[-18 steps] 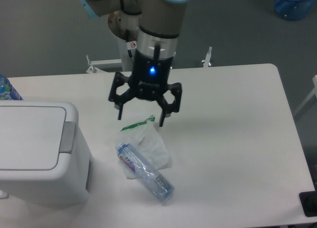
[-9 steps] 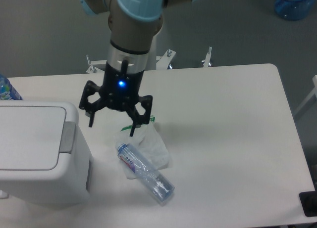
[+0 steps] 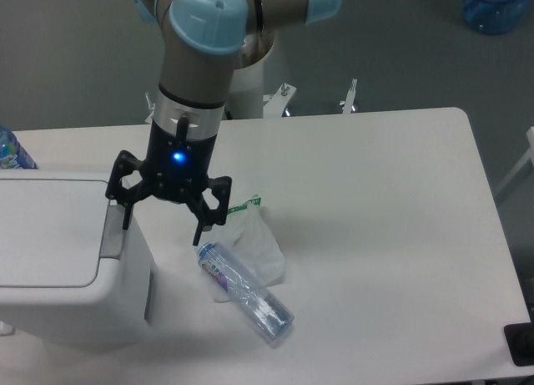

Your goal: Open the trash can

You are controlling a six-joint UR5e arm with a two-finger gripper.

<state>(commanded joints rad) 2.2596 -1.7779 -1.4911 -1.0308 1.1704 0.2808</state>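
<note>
Large boxy white plastic trash can with rounded corners (image 3: 67,268) sits at the left edge of the white desk (image 3: 384,210), partly cut off by the frame on its left side. Its long axis appears to run left to right across the view, though the far end is out of sight. Flat white lid (image 3: 46,230) faces up, closed and level. Narrow grey push bar (image 3: 111,231) lies along the lid's right edge, so the can's working end faces toward the middle of the desk.

Black two-finger tool (image 3: 163,218) hangs on the arm with fingers spread wide apart, holding nothing; blue light lit on its body. Left-hand fingertip (image 3: 126,220) is right over the push bar's upper end; cannot tell whether it touches. The other fingertip hangs over bare desk just right of the can.

Clear plastic bottle with a blue and red label (image 3: 244,291) lies on its side, angled down to the right, resting on a crumpled white plastic bag (image 3: 254,243), near the can's right wall but apart from it.
</note>
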